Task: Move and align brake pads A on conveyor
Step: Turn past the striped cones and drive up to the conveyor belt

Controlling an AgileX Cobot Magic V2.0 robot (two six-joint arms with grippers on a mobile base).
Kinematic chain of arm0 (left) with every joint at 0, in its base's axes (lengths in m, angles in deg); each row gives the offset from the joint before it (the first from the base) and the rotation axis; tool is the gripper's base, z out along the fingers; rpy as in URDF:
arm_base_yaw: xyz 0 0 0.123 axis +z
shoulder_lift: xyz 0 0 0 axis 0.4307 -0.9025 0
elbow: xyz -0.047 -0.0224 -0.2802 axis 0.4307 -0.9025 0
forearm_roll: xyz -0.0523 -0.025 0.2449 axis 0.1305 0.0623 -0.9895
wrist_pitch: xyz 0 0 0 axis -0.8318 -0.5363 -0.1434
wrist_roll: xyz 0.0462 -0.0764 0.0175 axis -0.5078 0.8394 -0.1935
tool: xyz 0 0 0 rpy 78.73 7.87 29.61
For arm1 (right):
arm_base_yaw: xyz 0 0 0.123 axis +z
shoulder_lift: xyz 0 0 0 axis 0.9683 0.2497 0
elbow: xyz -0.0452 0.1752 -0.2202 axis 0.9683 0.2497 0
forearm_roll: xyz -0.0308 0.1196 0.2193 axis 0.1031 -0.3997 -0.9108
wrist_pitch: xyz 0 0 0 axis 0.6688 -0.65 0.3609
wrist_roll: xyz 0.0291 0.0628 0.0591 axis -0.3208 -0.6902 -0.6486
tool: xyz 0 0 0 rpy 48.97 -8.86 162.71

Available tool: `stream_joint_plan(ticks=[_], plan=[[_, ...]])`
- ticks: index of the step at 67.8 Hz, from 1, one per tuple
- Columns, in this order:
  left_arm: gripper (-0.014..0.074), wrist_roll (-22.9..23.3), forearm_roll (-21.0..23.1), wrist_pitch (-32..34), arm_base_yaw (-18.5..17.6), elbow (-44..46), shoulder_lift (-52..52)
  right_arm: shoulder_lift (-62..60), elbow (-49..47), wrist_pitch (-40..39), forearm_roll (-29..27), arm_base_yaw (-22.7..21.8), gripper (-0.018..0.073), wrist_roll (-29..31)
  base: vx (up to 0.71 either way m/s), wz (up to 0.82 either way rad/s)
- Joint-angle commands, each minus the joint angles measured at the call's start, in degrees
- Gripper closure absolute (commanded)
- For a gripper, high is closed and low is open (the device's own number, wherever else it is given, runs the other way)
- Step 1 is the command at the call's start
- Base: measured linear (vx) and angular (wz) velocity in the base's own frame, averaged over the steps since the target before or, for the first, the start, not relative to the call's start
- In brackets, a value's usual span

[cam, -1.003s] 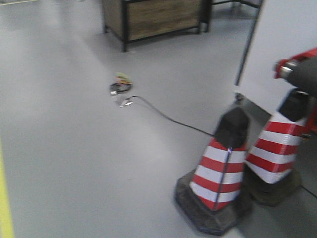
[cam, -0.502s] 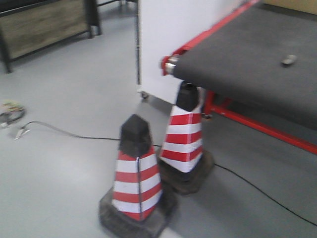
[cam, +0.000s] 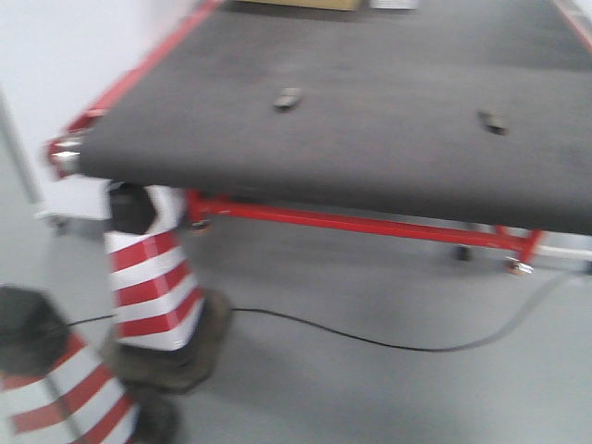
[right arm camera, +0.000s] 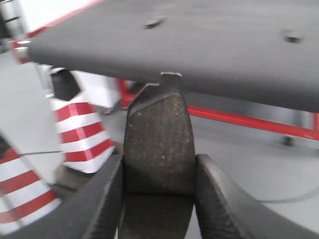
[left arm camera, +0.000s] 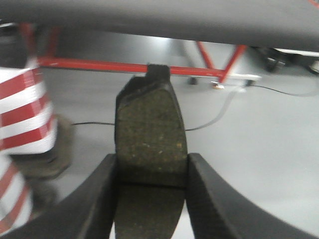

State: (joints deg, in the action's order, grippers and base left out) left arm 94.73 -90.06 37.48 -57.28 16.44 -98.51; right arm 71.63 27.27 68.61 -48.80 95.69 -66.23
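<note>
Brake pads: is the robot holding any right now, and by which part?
Yes, two. Each arm's jaws clamp a brake pad by its side edges near the lower end: left, right.

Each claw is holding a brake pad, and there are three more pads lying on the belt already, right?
Not three: the front view shows two brake pads on the belt. The left claw and right claw do each hold a pad.

brake pad (right arm camera: 158,144) upright between right end effector (right arm camera: 158,199) fingers (right arm camera: 104,199), conveyor (right arm camera: 209,45) beyond
</note>
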Motion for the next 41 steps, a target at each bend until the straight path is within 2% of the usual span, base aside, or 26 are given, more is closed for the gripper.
stream_joint_plan(ticks=[1,17,41], plan=[[0.0602,0.2,-0.1,5.3,-0.1,1.7,-0.4,0.5,-1.7,-5.6,1.1,-0.2,0.0564,0.3,0.06,-0.85],[0.0602,0.2,-0.1,5.3,-0.1,1.7,-0.4,0.5,-1.7,-5.6,1.1,-0.2,0.0564,0.3,0.06,-0.62],[0.0602,0.2,-0.1,5.3,-0.1,1.7,-0.4,0.5,-1.7,-5.6,1.1,-0.2,0.0564,0.3,0.06,-0.15]])
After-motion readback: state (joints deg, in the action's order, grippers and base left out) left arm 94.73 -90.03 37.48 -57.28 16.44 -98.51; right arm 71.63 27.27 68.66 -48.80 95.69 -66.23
